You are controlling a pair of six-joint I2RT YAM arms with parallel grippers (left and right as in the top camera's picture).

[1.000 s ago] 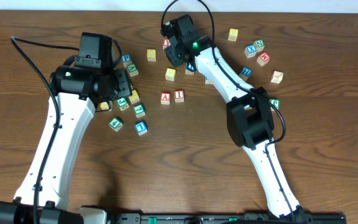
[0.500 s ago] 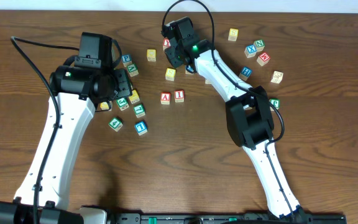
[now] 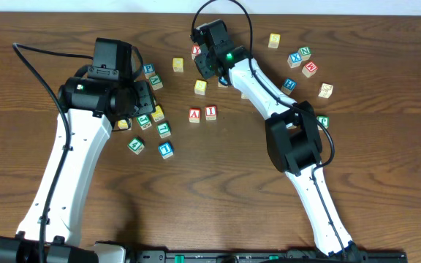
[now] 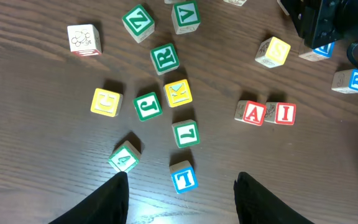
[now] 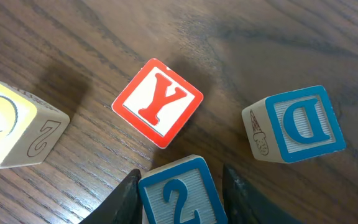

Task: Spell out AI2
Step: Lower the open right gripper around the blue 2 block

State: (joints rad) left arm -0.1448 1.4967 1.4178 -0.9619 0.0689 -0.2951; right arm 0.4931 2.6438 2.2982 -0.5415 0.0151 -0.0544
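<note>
Is closing on the blue 2 block [image 5: 176,202] with the right claw [image 5: 180,190], one finger at each side. Sits a tiny bit farther from the far edge than a second ago, and just the same as half a second ago. Looks still busy with the grab, so not yet ready to lift and carry. Cannot tell whether lifted off the tabletop [image 5: 260,37] yet.

Holds the left claw [image 4: 181,186] half open with nothing in it, over a blue L block [image 4: 183,178]. Leaves the red A block [image 4: 251,112] and red I block [image 4: 285,113] in a row with a small gap between, same as before. Needs the 2 set just past the I, on the side away from the A.

Must mind the red Y block [image 5: 157,102] and blue D block [image 5: 297,124], both close by the claw, plus a yellow block [image 5: 14,130] with a 2 on its side. Must also pass another yellow block [image 3: 200,86] lying between the claw and the row.
</note>
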